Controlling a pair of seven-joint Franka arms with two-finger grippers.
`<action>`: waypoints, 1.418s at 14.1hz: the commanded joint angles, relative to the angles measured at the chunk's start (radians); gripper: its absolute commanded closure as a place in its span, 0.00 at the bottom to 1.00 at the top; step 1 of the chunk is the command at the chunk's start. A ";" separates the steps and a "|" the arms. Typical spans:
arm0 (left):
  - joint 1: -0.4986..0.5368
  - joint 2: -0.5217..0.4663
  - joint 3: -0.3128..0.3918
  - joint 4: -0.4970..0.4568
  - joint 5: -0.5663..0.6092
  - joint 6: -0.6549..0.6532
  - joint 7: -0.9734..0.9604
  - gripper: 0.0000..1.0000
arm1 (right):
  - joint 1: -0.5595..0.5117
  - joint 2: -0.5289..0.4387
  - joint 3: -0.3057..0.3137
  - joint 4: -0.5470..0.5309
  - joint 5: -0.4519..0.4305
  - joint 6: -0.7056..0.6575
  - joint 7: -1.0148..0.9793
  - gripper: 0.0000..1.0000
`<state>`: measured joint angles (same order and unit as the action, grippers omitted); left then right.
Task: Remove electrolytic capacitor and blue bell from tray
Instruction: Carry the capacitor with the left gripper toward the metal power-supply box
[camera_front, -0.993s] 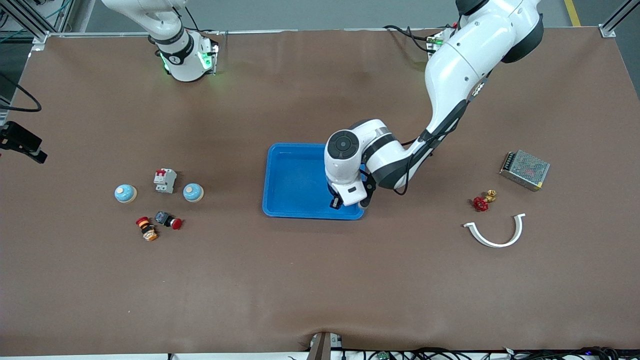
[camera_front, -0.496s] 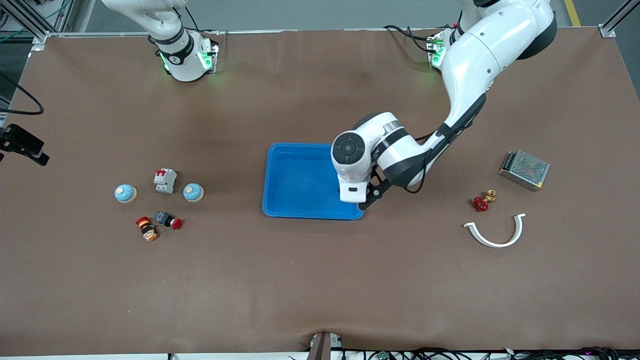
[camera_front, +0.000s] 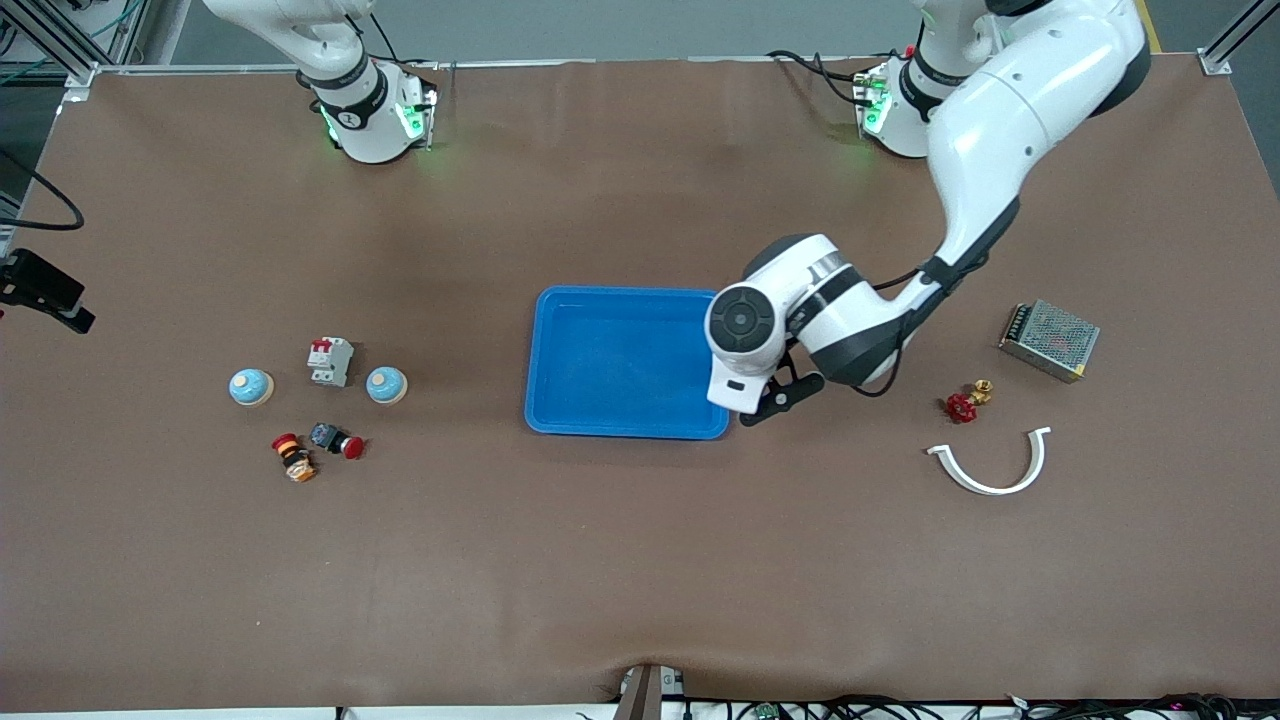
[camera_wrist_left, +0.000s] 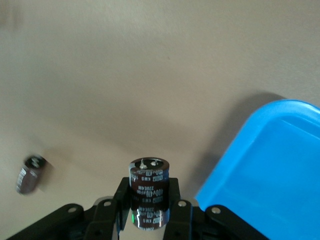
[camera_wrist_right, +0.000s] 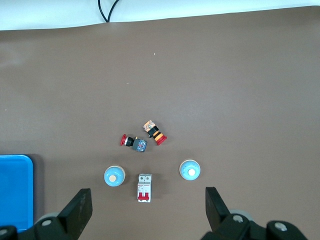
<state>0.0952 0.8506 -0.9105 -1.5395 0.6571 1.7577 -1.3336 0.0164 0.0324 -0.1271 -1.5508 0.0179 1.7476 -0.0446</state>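
A circuit breaker (camera_front: 329, 361) stands between the bells, near two pushbuttons (camera_front: 337, 440).

Two capacitors (camera_wrist_left: 148, 192) (camera_wrist_left: 28, 174), two bells (camera_front: 250, 387) (camera_front: 386, 385), two push buttons (camera_front: 294, 457) (camera_front: 337, 440), one breaker (camera_front: 329, 361) and one blue tray (camera_front: 600, 425).

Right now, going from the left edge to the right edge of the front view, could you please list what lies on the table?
Blue bell → circuit breaker → second blue bell → blue tray → red valve → white curved clamp → metal power supply.
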 joint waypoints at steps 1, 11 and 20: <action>0.167 -0.035 -0.108 -0.126 0.068 0.026 0.102 1.00 | 0.003 0.000 0.009 0.023 0.010 -0.071 0.017 0.00; 0.417 -0.036 -0.137 -0.303 0.079 0.233 0.499 1.00 | 0.007 -0.017 0.007 0.001 0.010 -0.059 0.015 0.00; 0.751 -0.030 -0.321 -0.586 0.268 0.331 0.533 1.00 | 0.007 -0.065 0.007 -0.066 0.008 0.027 0.017 0.00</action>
<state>0.7279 0.8411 -1.1626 -2.0186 0.8775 2.0345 -0.8162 0.0221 -0.0090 -0.1221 -1.6156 0.0190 1.7759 -0.0439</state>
